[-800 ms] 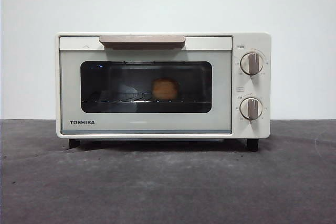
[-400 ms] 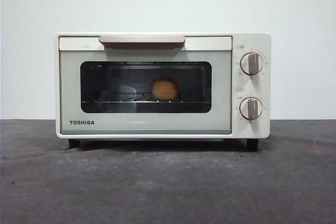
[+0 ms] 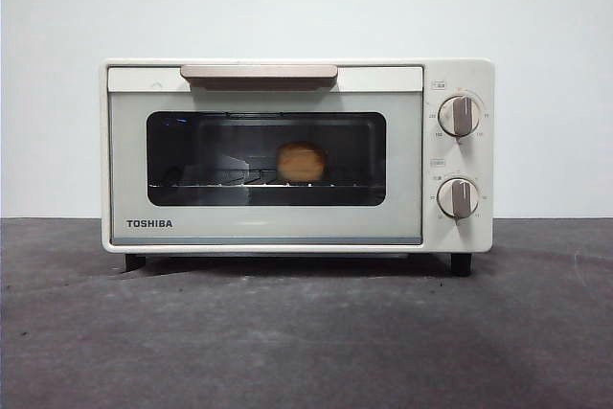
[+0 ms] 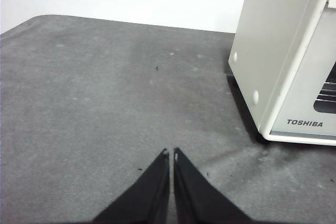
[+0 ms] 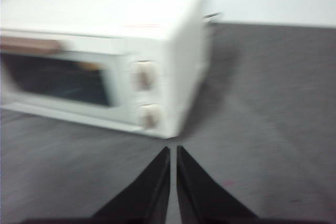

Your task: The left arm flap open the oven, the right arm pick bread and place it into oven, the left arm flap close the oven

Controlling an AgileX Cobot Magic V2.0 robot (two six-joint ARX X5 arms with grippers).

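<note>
cream-white boxy toshiba toaster oven [image 3: 297, 155] stands on the dark grey table [image 3: 306, 332], door flush shut, tan bar handle [image 3: 259, 74] up at the top edge. small round golden-brown bun [image 3: 301, 162] sits on the wire rack [image 3: 239, 182] behind the dark glass window, roughly mid-width. judgement: all three steps look done; what is left is retreat only.

left gripper [image 4: 171, 155]: jaws pressed together, holding nothing, over bare table, off to the side of the oven and apart from it. right gripper [image 5: 173, 151]: jaws likewise clenched and empty, in front of the knob end of the oven, clear of it.

doing the retreat well: back each arm straight away from the oven, no sweep across handle or the two beige knobs [image 3: 459, 116]; a nudge on the handle could drop the door open again.

view notes: only the front view shows the bun and the rack clearly. left wrist view gives the oven's side wall and the gap to that gripper. right wrist view is blurred; bun just a golden-brown smudge there.
</note>
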